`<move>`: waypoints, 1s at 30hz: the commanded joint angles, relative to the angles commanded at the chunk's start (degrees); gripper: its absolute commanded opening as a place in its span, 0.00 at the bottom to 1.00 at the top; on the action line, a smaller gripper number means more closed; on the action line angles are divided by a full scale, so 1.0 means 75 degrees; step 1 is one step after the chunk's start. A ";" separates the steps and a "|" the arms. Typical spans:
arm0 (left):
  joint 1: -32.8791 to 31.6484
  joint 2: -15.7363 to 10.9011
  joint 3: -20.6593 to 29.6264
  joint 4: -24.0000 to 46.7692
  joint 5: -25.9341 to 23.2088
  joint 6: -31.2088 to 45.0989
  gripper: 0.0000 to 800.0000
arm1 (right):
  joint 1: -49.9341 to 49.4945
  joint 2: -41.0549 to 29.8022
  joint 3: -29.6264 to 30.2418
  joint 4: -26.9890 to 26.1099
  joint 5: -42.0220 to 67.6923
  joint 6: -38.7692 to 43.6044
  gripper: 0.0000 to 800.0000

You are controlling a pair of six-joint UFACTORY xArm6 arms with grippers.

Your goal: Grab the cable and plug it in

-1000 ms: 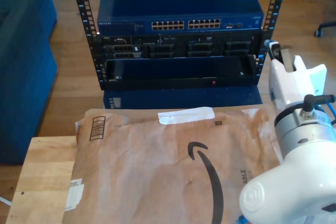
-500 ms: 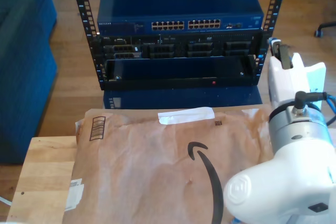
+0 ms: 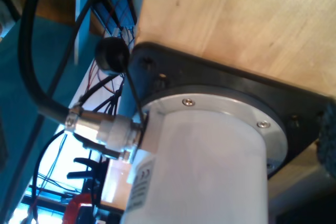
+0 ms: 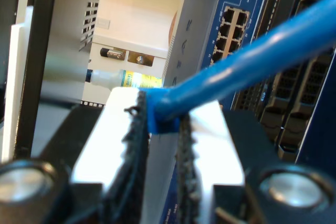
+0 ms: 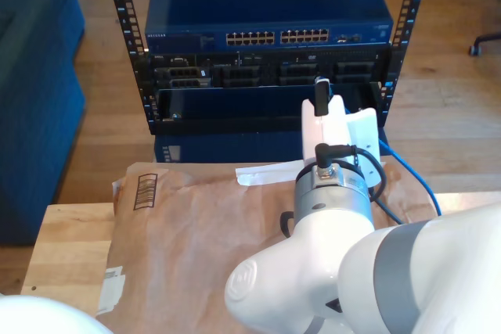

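Blue cable (image 4: 247, 59) in closed hand (image 4: 160, 129)

White arm (image 5: 313, 271), grey band, black cable (image 5: 344, 154)

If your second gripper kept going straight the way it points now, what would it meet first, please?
Most likely the blue network switch in the rack: my second gripper, shut on the cable, faces its ports, though depth is unclear.

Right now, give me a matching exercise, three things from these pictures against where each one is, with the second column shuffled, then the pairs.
1. cable
2. network switch
3. paper mailer

A. lying on the wooden table
B. pinched in my second gripper
C. mounted at the top of the rack

Pairs: 1-B, 2-C, 3-A
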 joint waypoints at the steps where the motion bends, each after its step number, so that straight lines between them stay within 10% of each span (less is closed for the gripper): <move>1: -0.0023 0.0000 0.0035 -0.0141 0.0000 0.0000 1.00 | 0.0000 0.0012 0.0012 0.0000 0.0000 0.0000 0.01; 15: -0.0352 -0.0352 0.0914 -0.0281 -0.0785 0.0926 1.00 | -0.0023 0.0738 -0.0797 -0.0012 0.0047 -0.0012 0.01; 30: -0.0316 0.0129 0.1618 -0.0258 -0.1934 0.1196 1.00 | 0.0023 0.0985 -0.1125 0.0223 0.0000 -0.0316 0.00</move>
